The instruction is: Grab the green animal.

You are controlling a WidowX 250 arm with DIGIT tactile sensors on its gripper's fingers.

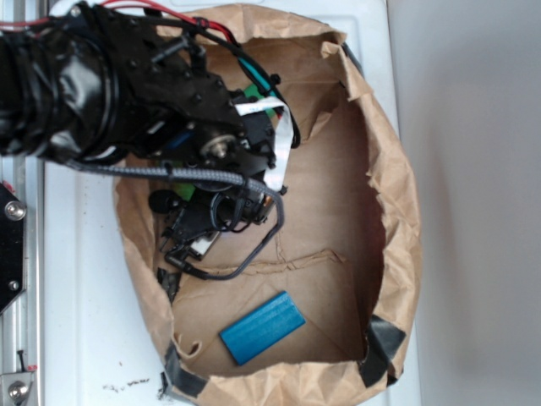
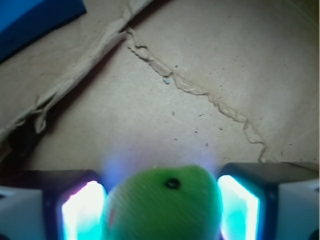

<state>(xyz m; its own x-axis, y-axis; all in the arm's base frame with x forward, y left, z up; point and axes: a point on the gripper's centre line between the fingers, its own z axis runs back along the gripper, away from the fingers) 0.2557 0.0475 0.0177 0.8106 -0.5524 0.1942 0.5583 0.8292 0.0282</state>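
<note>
Wrist view, nearest first: the green animal [image 2: 165, 205] sits between the two glowing finger pads [image 2: 239, 210], its rounded head filling the gap, one small black eye showing on top. The gripper [image 2: 162, 212] looks pressed in on the toy from both sides; contact on the left pad appears flush, and on the right a thin dark sliver may remain, too blurred to settle. Judgement: the grasp is made or all but made, and the step in hand is to secure it; squeeze only until the plush gives a little, keep the head centred between the pads, then lift straight up so the soft body does not roll out sideways. The toy is fuzzy, light green, compressible, with a faint reddish mark low on its left side. Beyond it lies the floor of the brown paper bag [image 2: 200, 75], matte and speckled, crossed by a ragged torn seam and a crumpled fold, so dragging would snag; lifting clear is safer. Far corner of the wrist view: a blue block [image 2: 30, 20], flat and hard-edged. In the exterior view the black arm [image 1: 101, 85] with its cabling reaches into the left side of the bag and hides the toy entirely; the blue block [image 1: 263, 327] lies well apart near the bag's lower wall [image 1: 397, 211], which stands creased and taped at the corners on a white surface [image 1: 84, 321].
</note>
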